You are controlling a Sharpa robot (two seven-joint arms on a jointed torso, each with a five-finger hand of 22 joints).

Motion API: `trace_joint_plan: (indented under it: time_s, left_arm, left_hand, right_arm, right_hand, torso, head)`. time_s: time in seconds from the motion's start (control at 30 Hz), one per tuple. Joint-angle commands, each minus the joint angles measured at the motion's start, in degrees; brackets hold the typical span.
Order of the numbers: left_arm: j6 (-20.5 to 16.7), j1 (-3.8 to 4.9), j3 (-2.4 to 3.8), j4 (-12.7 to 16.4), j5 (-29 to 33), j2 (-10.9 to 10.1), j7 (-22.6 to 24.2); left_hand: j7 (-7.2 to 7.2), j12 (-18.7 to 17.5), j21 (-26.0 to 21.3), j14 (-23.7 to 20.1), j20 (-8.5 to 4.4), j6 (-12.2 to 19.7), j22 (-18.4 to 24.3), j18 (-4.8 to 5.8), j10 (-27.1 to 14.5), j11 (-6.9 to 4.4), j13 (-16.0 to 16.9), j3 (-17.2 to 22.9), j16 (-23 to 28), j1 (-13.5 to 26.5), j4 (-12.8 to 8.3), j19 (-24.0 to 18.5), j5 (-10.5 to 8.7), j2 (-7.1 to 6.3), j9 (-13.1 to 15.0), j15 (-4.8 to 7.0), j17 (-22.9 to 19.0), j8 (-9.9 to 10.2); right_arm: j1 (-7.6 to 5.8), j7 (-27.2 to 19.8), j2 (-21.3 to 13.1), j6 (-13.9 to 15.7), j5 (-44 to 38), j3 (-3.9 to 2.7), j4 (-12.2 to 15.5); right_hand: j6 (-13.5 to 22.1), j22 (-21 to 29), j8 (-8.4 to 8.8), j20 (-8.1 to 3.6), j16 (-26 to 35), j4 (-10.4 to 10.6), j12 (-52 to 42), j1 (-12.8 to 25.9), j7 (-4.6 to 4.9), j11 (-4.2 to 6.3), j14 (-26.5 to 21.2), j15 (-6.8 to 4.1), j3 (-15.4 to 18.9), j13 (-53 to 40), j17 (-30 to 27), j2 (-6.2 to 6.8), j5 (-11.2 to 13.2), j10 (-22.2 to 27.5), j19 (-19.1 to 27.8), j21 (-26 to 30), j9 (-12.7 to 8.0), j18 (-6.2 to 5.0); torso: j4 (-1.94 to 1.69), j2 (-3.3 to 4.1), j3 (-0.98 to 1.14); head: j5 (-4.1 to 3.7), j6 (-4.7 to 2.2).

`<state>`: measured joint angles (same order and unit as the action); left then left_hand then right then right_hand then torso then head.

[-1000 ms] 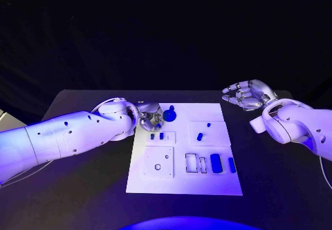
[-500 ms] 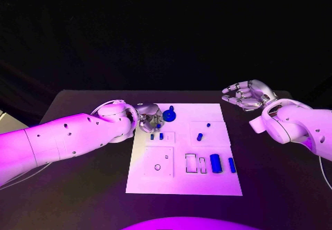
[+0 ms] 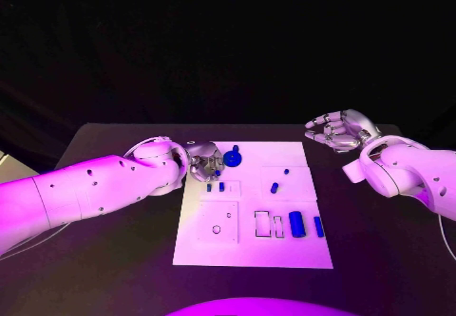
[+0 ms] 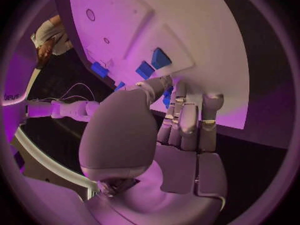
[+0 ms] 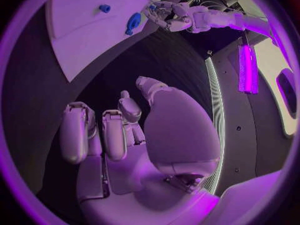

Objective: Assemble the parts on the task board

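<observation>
Nothing has visibly moved since earlier. Left robot hand (image 3: 205,162) hovers over the white plastic task board (image 3: 285,253), whether grasping I cannot tell; right robot hand (image 3: 337,130) is clenched, empty. Small blue parts (image 3: 297,224) look light, rigid, slippery: pinch their sides.

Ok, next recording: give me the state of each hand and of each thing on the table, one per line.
left hand: over the board's far left part, fingers curled on a small blue part; whether it grips it, cannot tell
right hand: off the board over the table, fingers curled in, holding nothing
task board: flat on the table
round blue part: on the board beside the left hand
long blue part: lying on the board's near right part
</observation>
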<state>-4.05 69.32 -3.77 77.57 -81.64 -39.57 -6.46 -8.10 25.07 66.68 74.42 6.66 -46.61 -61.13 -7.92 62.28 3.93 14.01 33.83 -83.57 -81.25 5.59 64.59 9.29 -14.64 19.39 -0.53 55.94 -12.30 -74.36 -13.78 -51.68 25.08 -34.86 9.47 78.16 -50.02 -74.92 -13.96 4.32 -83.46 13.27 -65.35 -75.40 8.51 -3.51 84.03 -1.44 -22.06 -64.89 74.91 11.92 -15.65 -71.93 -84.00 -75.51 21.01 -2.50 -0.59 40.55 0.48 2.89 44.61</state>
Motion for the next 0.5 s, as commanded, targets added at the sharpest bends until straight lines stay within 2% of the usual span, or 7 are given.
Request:
trace_joint_plan:
  time_s: [0.03,0.13,0.27,0.5]
  left_arm:
    - [1.0,0.0,0.06,0.0,0.3,-0.2,-1.0]
    - [1.3,0.0,0.15,0.0,0.3,-0.6,-1.8]
    - [1.4,0.0,0.27,0.0,0.3,-1.3,-2.3]
    - [-0.2,0.01,0.65,0.1,0.8,-2.5,-1.6]
  left_hand:
    - [0.13,-0.4,-0.3,-0.1,-0.11,0.9,0.0,0.09,0.0,-0.04,0.1,-0.5,0.2,0.2,0.1,-0.2,-0.19,-0.51,-0.1,0.02,0.1,0.5]
    - [0.2,-0.3,0.2,0.4,-0.18,1.6,-0.7,0.27,0.1,-0.14,0.3,-1.0,0.0,0.3,0.4,0.6,-0.19,-0.48,-0.1,0.12,1.0,0.7]
    - [0.43,-0.5,0.1,0.4,-0.24,2.3,-0.6,0.25,0.0,-0.16,0.4,-1.7,0.0,0.5,0.7,0.6,-0.14,-0.51,-0.2,0.15,1.1,1.0]
    - [0.34,-1.1,-0.8,-0.3,-0.16,2.5,0.3,0.07,-1.2,0.18,0.4,-2.6,0.3,0.5,1.2,-0.1,-0.03,-0.32,0.0,-0.1,-0.1,0.9]
  right_arm:
    - [0.04,0.9,0.0,-1.6,-1.8,-0.02,0.0]
    - [0.04,1.4,0.0,-2.2,-3.6,-0.02,0.0]
    - [0.05,1.8,0.0,-2.5,-5.4,-0.01,0.0]
    - [0.09,2.6,0.1,-3.4,-9.7,-0.01,0.0]
  right_hand:
    - [0.4,-1.6,0.42,0.22,0.8,0.3,2.4,0.2,0.09,-0.01,3.3,0.36,0.1,2.1,4.9,0.12,0.7,1.9,-1.2,1.3,-0.1,-1.09]
    - [0.4,0.6,0.32,0.27,2.3,0.4,17.8,0.0,0.04,0.01,2.8,0.33,-0.1,16.2,3.3,0.39,2.5,12.0,-0.2,4.1,0.0,-1.61]
    - [0.3,2.2,0.23,0.29,3.7,0.4,24.1,-0.8,0.05,-0.05,2.1,0.45,-0.4,21.6,1.7,1.2,3.3,12.9,0.4,6.2,0.1,-1.97]
    - [0.1,2.1,0.1,0.37,4.0,-0.1,32.1,-2.1,0.17,-0.25,2.1,0.58,-1.4,29.1,1.5,2.16,3.3,12.4,0.1,6.4,0.2,-1.93]
  torso:
    - [-0.04,0.03,0.01]
    - [0.0,0.03,-0.02]
    - [-0.02,0.02,-0.01]
    - [-0.01,0.01,-0.02]
  head:
    - [-0.01,-0.04]
    - [-0.04,-0.06]
    - [-0.09,-0.1]
    - [-0.16,-0.15]
